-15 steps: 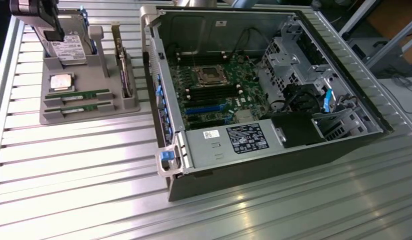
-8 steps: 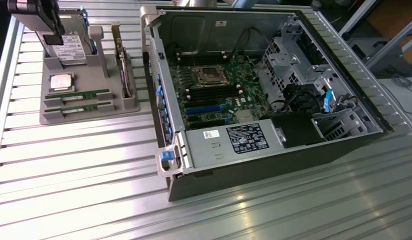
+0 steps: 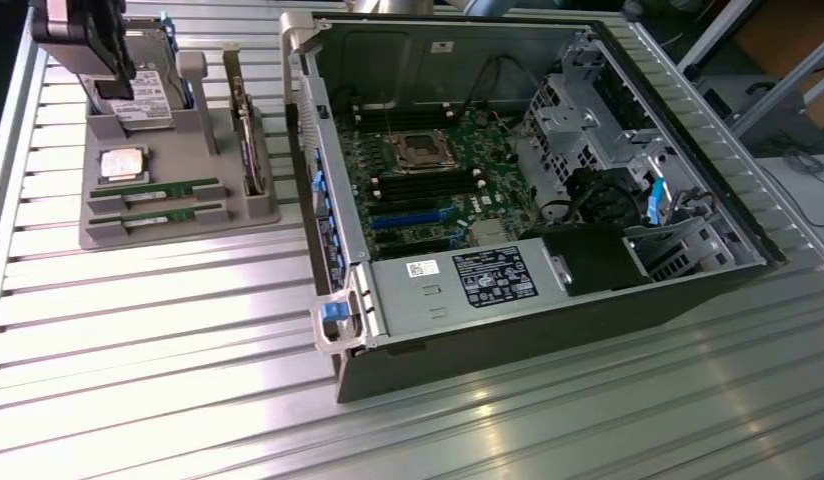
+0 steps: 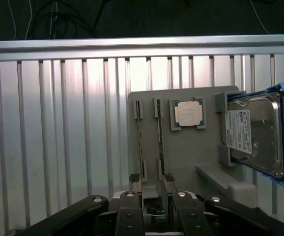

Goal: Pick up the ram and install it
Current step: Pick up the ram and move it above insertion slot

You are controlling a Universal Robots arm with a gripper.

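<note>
Ram (image 3: 155, 188) on edge in its grey holder (image 3: 185, 233); my gripper (image 4: 153, 188) is spread and empty.
It sits in a slot, with a second stick (image 3: 156, 212) just beside it. I judge it light, stiff, thin and fragile, so it is best pinched gently across its flat faces mid-length, clear of the contact edge.

Ribbed aluminium tabletop (image 3: 145, 330) gleams with bright glare, dark floor (image 4: 181, 19) beyond its edge
</note>
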